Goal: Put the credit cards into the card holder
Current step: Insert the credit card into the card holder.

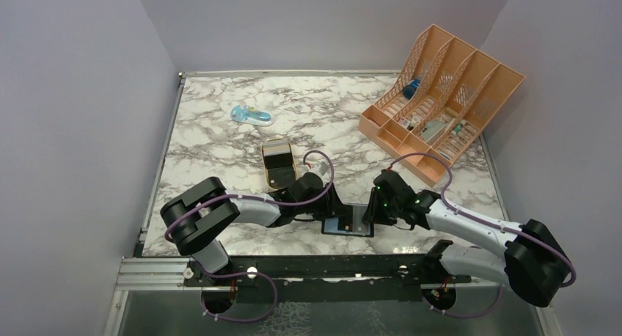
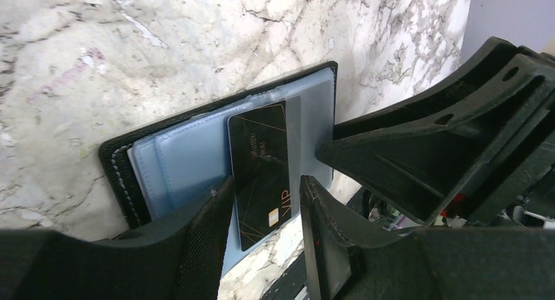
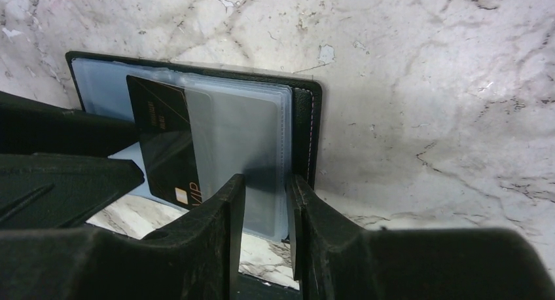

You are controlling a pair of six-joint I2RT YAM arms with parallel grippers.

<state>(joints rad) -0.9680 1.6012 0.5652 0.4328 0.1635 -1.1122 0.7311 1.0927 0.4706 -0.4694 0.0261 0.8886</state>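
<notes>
Marble-patterned table point(image 1: 220, 130) fills the top view, boxed in by pale lilac walls. At the lower centre of that view, close to the table's near edge, the card holder point(image 1: 350, 224) lies open and flat. Its long axis runs left to right across the frame, and an arm closes in on it from each side.

In the left wrist view the black cover frames blue-grey inner faces. A dark credit card point(image 2: 258, 162) with thin gold lines lies on them, its long axis running almost top to bottom of the frame and leaning slightly. The end printed "VIP" points to the bottom of the frame. The card's right-hand strip sits under a clear sleeve. The left gripper point(image 2: 267, 185) straddles the card's lower end. Its jaws stand a little wider than the card, with the left finger against the card's edge and a sliver of space at the right one.

In the right wrist view the clear sleeves point(image 3: 242, 130) fan over the card at centre frame, with the holder's black outer edge upright just to their right. The right gripper point(image 3: 265, 188) has its jaws narrow, one on each side of the sleeves' right edge. Whether they pinch the plastic or merely flank it cannot be told.

Above the holder in the top view rests a gold tin point(image 1: 279, 166), its long axis top to bottom. A pale blue item point(image 1: 251, 116) lies further up and to the left. A peach desk organizer point(image 1: 449, 66) stands at the upper right.
</notes>
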